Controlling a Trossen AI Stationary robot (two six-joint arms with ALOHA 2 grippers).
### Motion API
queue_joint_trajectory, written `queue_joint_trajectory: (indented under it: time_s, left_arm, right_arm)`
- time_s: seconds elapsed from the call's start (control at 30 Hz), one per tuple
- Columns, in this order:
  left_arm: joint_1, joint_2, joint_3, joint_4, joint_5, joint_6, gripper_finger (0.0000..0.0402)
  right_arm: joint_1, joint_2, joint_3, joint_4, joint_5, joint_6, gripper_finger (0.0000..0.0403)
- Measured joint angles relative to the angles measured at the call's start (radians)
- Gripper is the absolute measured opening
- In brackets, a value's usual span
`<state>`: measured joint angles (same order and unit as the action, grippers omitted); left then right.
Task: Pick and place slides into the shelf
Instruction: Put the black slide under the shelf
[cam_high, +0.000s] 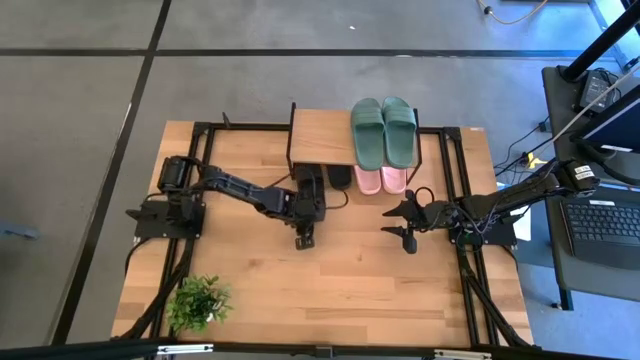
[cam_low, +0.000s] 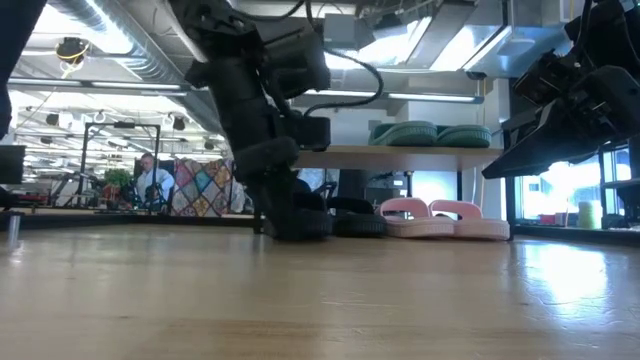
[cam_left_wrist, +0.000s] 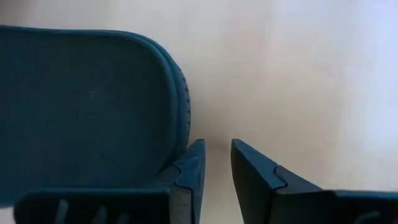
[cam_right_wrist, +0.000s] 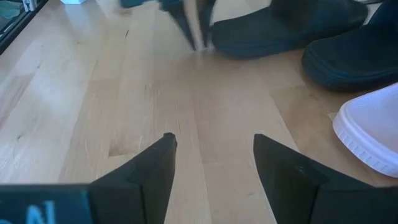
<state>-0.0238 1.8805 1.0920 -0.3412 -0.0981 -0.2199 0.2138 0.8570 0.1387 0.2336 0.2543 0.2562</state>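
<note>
Slide (cam_high: 308, 187), black, lies on the bench right at the left tool (cam_high: 303, 238), its long axis running from the tool toward the shelf (cam_high: 322, 138); fingers slightly apart, its edge just beside one. Right tool (cam_high: 403, 222) hangs spread, farther off.

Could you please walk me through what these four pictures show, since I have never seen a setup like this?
This is a two-armed robot at a wooden table. One picture looks straight down, one looks level across the tabletop, and two come from cameras on the arms' wrists. A small shelf stands at the table's far edge. The dark green slides lie on its top board, the pink slides sit below them, and the black slides are beside the pink ones. The left gripper is down by a black slide, jaws slightly apart with nothing between them. The right gripper hovers open and empty above the table. A potted plant stands at the near left corner.
</note>
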Motion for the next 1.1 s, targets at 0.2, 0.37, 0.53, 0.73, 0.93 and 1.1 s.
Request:
queue_joint_trajectory:
  time_s: [0.2,0.37,0.53,0.73,0.93,1.1]
  left_arm:
    - [0.068,0.000,0.000,-0.002,-0.002,0.042,0.0071]
    - [0.126,0.000,0.000,-0.002,-0.010,0.073,0.0071]
    - [0.169,0.000,0.000,-0.003,-0.042,0.074,0.0071]
    - [0.207,0.000,0.000,0.000,-0.055,0.073,0.0071]
    - [0.225,0.000,-0.001,0.007,-0.056,0.069,0.0071]
    - [0.221,0.000,-0.001,0.011,-0.056,0.066,0.0071]
  right_arm:
    - [0.000,0.000,0.000,-0.010,0.000,-0.001,0.0215]
    - [0.000,0.000,0.000,-0.015,0.000,-0.002,0.0215]
    - [0.000,0.000,0.000,-0.016,0.000,-0.002,0.0215]
    - [0.000,0.000,0.000,-0.016,0.000,-0.002,0.0215]
    - [0.000,0.000,0.000,-0.016,0.000,0.000,0.0215]
    - [0.000,0.000,0.000,-0.016,0.000,0.002,0.0215]
